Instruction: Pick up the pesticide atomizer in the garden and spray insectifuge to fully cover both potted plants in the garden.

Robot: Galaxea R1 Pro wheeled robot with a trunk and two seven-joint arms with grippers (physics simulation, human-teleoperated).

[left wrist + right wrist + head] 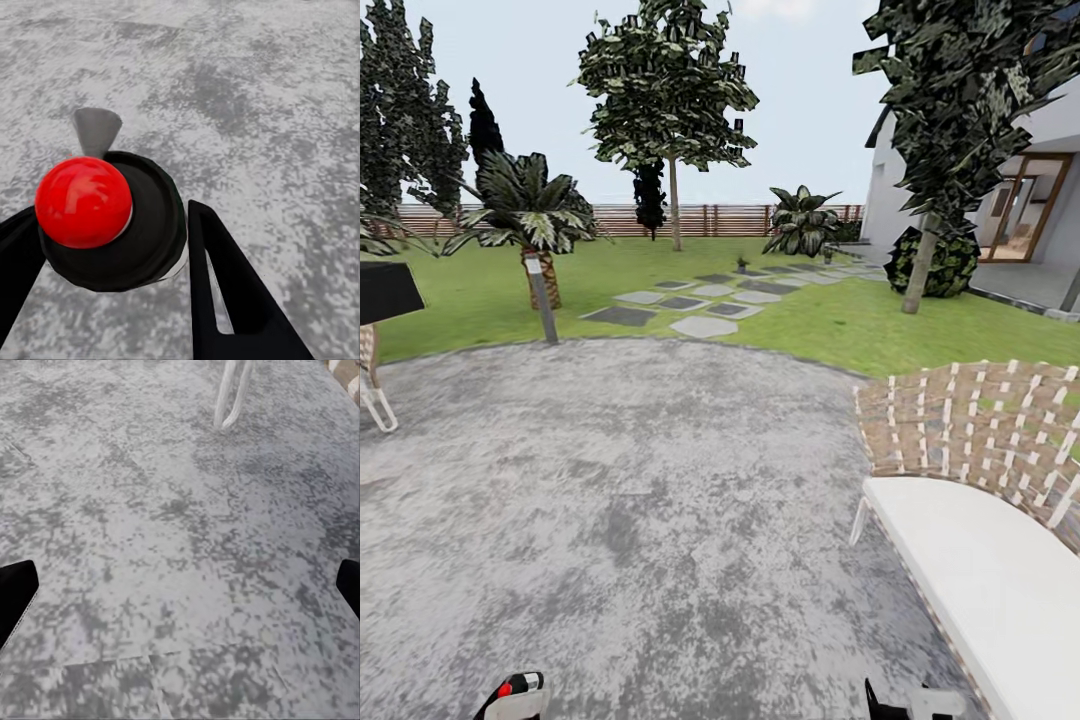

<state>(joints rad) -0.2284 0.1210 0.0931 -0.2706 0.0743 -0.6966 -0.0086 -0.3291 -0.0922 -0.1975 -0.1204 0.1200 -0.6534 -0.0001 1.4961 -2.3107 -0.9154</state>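
Observation:
My left gripper (112, 217) is shut on the pesticide atomizer (142, 225), seen end-on as a round black body with a red knob and a pale grey nozzle. Its black fingers (225, 292) press on either side. The atomizer's pale head with a red spot (518, 690) also peeks up at the head view's lower edge. The right gripper (180, 592) is open over bare paving, its tips at the picture's sides. Far off among the stepping stones stands one small potted plant (741, 265); a second small one (827, 252) sits further right by the house. The garden lawn (840, 320) lies beyond the paving.
I stand on a grey paved patio (620, 480). A woven bench with a white cushion (980, 560) is close on the right, a chair leg (378, 405) at the left. A lamp post (541, 298), palm plant (525, 215), trees, fence (710, 220) and house (1000, 200) ring the lawn.

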